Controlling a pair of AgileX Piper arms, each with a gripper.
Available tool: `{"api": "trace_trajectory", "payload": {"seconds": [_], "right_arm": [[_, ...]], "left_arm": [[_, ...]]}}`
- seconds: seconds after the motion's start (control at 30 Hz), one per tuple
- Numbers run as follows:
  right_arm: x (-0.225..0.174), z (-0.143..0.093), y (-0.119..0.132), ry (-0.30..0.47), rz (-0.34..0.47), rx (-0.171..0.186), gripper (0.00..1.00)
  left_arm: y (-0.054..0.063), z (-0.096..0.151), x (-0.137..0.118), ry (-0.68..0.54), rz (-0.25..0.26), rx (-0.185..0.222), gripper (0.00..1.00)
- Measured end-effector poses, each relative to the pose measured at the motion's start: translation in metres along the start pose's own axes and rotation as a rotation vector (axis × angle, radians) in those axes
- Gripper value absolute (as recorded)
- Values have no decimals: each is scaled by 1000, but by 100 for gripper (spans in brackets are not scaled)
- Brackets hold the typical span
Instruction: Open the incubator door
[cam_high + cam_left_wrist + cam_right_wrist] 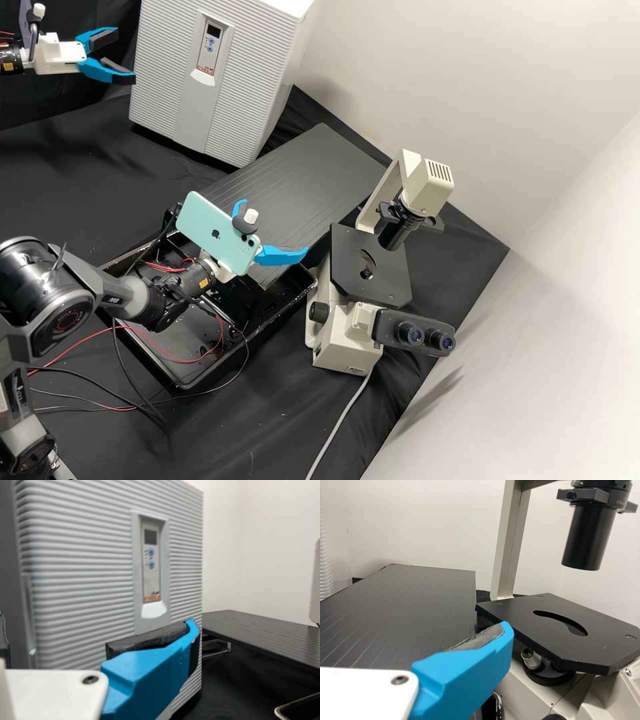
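Incubator: we find it (170, 50) at the upper part of the high view, left of centre, upright on the black-draped bench (267, 430).
Door: its ridged front (252, 77) looks shut to us, so opening it seems the whole job ahead.
Best way in: we would bring one finger behind the door's free edge, square to the face, then draw it out in a slow arc around the hinge instead of straight back.
Where to hook: the narrow upright strip (28, 615) along one side may be the grip or the seam; we cannot tell which, so we would check first.
Care: we judge that a hard sideways push could shift the incubator or skid the pads over the ridges.
Looks: pale grey, finely ribbed, with a smooth central band holding a control panel (211, 45), dark display, two blue buttons and a white lip (203, 79) beneath.
Left gripper: we see it (125, 55) at the upper left, beside the incubator, jaws parted and nothing between them; contact we cannot tell.
Right gripper: near the centre (274, 227), jaws spread and unloaded.
Beyond: a dark slatted board (300, 177) and the microscope (343, 340), right of centre.
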Motion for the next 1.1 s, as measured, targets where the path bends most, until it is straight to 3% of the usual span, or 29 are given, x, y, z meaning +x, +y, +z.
{"api": "trace_trajectory", "payload": {"seconds": [0.27, 0.37, 0.83, 1.1], "right_arm": [[0, 0, 0, 0, 0, 0, 100], [0, 0, 0, 0, 0, 0, 100], [0, 0, 0, 0, 0, 0, 100], [0, 0, 0, 0, 0, 0, 100]], "left_arm": [[-12, -2, -3, 17, -20, -33, 100], [-11, -4, 1, 12, -12, -27, 100], [21, -4, 25, -44, 72, 65, 100], [24, -6, 28, -48, 81, 75, 100]]}}
